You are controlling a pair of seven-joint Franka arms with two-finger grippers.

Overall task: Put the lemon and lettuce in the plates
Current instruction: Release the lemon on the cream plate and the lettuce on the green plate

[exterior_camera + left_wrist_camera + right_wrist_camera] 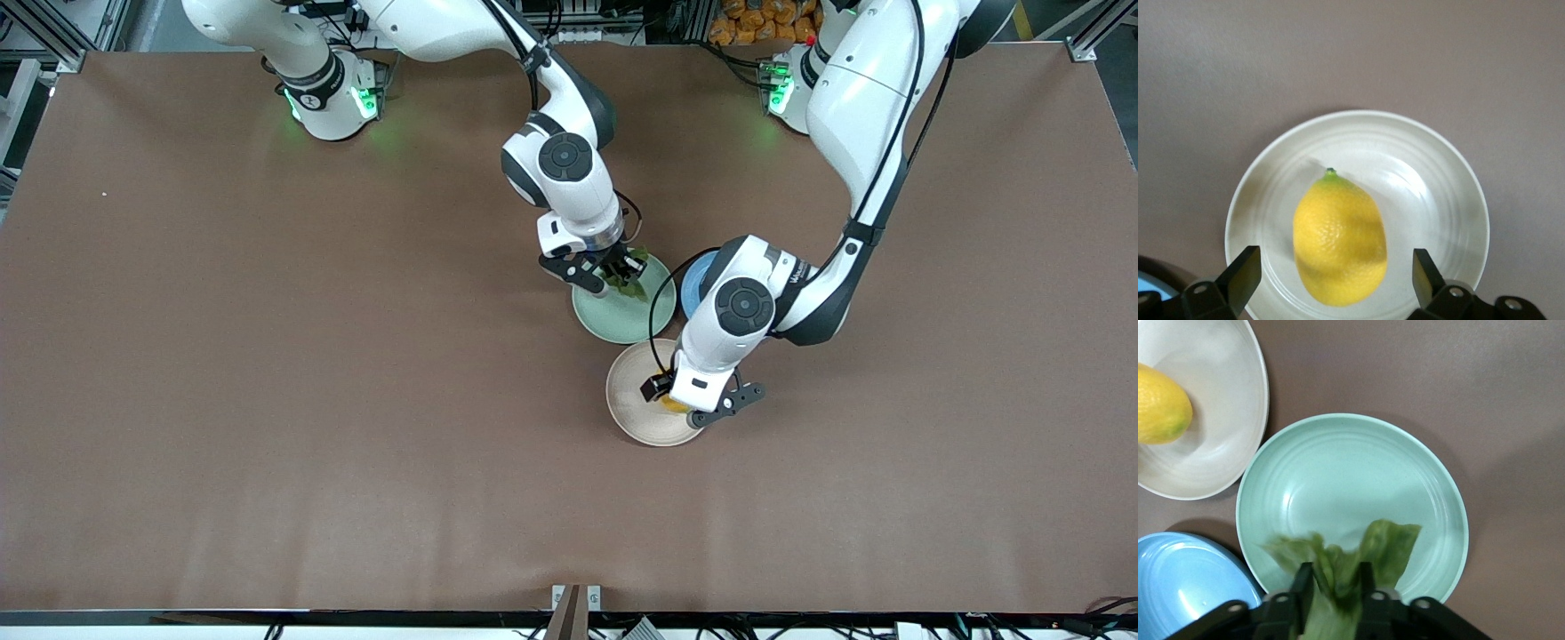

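The yellow lemon lies in the beige-white plate, near that plate's middle in the front view. My left gripper hangs right over it, open, with a finger on each side and clear of the fruit. My right gripper is opening to release the green lettuce just over the mint green plate. In the front view the right gripper and lettuce are over the farther rim of the mint plate.
A blue plate sits beside the mint plate toward the left arm's end, mostly hidden under the left arm; it also shows in the right wrist view. The beige-white plate is nearest the front camera. All three plates sit close together.
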